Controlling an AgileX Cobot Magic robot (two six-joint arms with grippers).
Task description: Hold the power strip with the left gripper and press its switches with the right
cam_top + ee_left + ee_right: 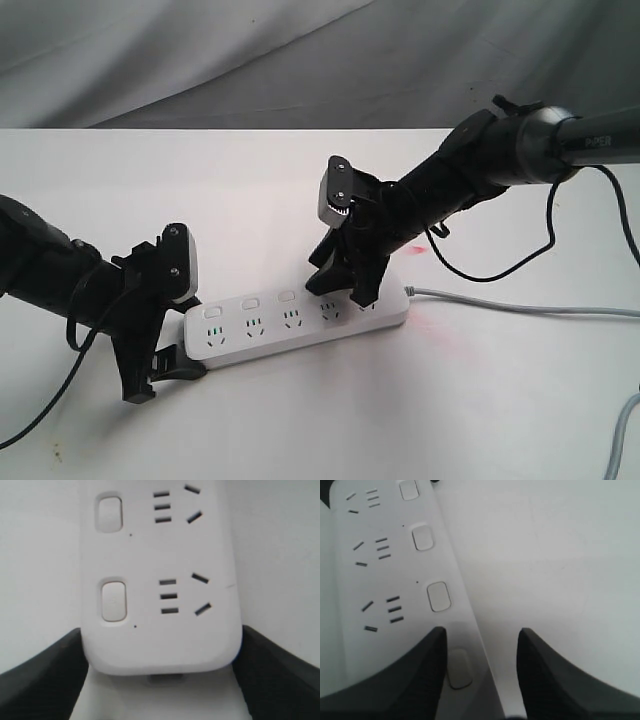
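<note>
White-on-white work: centre one fingertip (427, 665) of the spread-open right gripper (340, 292) on one of the switches (250, 303), press straight down, left gripper (160, 372) clamped firm on the cordless end. Power strip (300, 322) mid-desk (480, 400), nearer the front edge: smooth plastic bar, rounded ends, sockets (254, 324) in a row, grey cord (520, 308) trailing toward the right edge.
</note>
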